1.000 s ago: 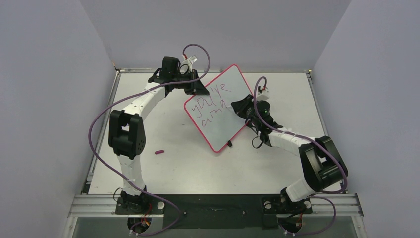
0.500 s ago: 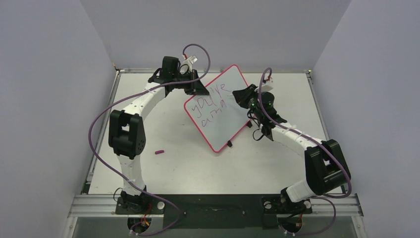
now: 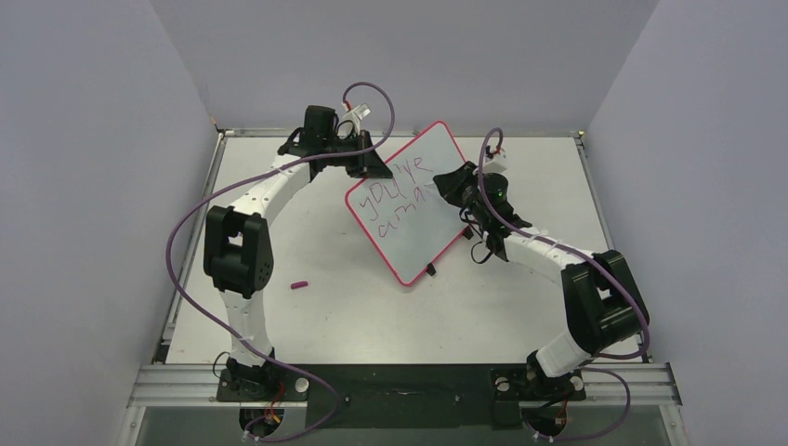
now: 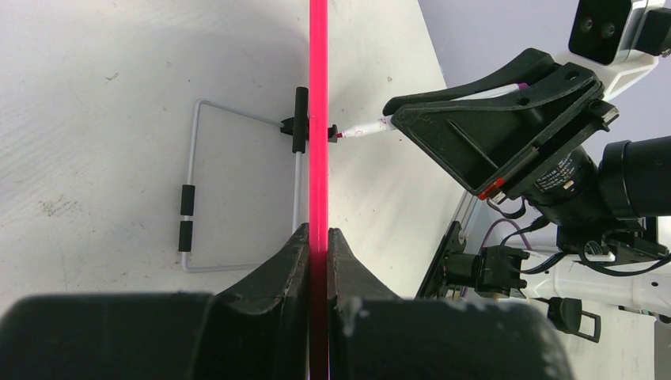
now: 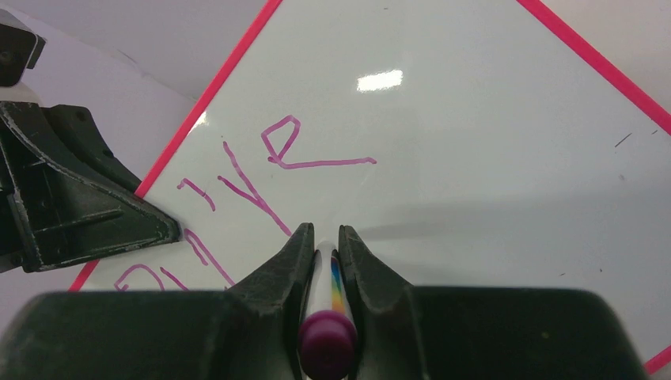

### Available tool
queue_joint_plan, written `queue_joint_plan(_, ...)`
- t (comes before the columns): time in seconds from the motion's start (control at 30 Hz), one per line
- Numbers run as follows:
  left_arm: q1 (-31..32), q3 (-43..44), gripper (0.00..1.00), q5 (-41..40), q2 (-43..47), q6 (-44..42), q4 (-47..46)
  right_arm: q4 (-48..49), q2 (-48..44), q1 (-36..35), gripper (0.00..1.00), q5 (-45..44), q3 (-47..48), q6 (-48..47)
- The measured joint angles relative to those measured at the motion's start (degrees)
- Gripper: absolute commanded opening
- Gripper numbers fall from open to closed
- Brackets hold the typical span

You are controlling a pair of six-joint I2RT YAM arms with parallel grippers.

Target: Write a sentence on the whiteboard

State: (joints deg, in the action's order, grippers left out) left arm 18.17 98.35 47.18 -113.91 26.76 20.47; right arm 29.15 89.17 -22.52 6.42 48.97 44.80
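I had plain pale grey walls (image 3: 93,139) closing the cell in behind and to either side of the whiteboard (image 3: 413,232). The off-white table (image 3: 372,316) carried it near the far middle. The board stood propped and tilted, turned corner-on to me, its red-pink rim all round.

The left arm (image 3: 256,195) curved in to the board's far-left edge. The left gripper (image 4: 318,233) was pinched narrow on the rim itself, which I saw edge-on from that wrist. A thin wire stand (image 4: 190,198) was clipped to the board's back.

The right arm (image 3: 558,255) reached in from the board's right. The right gripper (image 5: 324,233) was closed tight around a marker pen (image 5: 326,336), whose tip sat right at the board's writing face.

The reddish-purple lettering (image 3: 395,195) ran in two scrawled lines on the board's left half.

Against a second before, the right gripper had shifted toward the board's far corner, level with the end of the upper line. The board and left arm had not moved.

A small purple piece (image 3: 298,284) lay on the table, well off the board's near-left side.
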Motion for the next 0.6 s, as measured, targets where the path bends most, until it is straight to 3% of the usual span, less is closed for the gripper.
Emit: queue_joint_plan(0.6,-0.02,-0.17,0.0,-0.07,0.0,0.02,-0.15,1.9,2.34,0.0,0.0,0.98,0.22,0.9)
